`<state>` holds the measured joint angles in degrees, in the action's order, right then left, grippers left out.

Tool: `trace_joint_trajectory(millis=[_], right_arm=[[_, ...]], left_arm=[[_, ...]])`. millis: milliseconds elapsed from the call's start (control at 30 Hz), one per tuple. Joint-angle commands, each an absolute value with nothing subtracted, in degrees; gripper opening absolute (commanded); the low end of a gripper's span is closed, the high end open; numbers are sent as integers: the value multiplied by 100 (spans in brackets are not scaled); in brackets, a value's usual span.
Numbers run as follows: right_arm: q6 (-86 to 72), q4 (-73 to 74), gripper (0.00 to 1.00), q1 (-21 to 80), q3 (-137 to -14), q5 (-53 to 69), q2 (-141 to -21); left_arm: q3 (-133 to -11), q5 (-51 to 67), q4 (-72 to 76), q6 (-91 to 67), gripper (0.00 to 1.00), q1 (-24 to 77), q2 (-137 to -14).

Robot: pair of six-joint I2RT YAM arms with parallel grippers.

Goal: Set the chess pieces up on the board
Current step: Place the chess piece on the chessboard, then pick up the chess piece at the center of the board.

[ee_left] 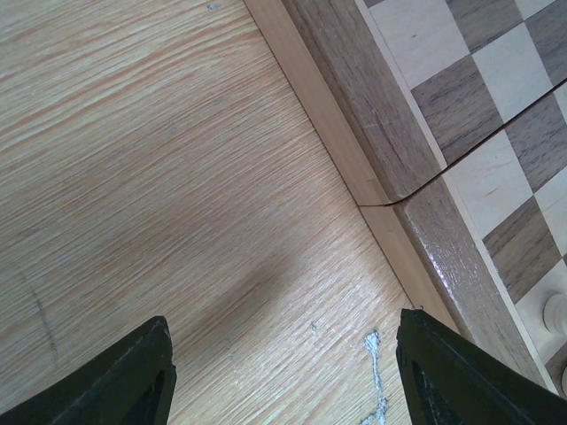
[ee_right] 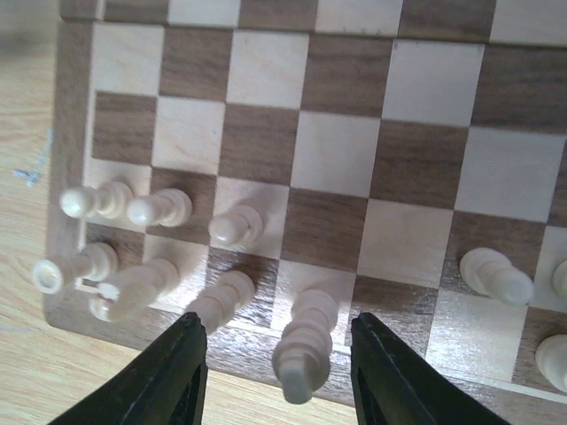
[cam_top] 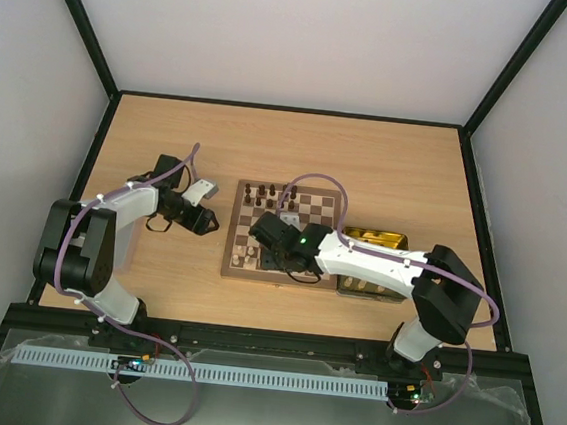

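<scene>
My right arm [cam_top: 369, 261] hides part of the square brown-and-cream wooden chessboard [cam_top: 316, 209]. From above, its tiny dark wooden pieces [cam_top: 265, 191] look too small to tell apart.

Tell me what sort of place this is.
Likely a robot test cell in a lab: white walls and a black frame enclose a wooden table, and the left arm and right arm are bolted at its near edge.

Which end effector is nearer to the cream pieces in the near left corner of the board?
Right. The right end effector hangs directly above the cream pieces, with one tall piece between its open jaws. The left end effector is over the table, outside the board's left border.
</scene>
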<state>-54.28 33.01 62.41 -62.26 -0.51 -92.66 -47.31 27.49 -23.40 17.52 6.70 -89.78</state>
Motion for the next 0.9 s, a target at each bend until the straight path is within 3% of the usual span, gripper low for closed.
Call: trace_joint_trajectory(millis=[0,233,533,867], right_arm=[[-5453,3707,43,6295,-6612,-629,-8908],[-5582,4336,47,6204,-6496,-1249,-8345],[-5805,4240,47,5771,-5285,-1007,-7415],[-5702,4136,51,5699,-5150,-889,-7421]], left_arm=[[-4648,2845,-2343,1810,70,633,-8938],[-4650,2825,-2341,1804,70,637,-8938],[-4676,2873,-2369,1802,70,639,-8973],[-4694,2873,-2387,1784,70,634,-8993]])
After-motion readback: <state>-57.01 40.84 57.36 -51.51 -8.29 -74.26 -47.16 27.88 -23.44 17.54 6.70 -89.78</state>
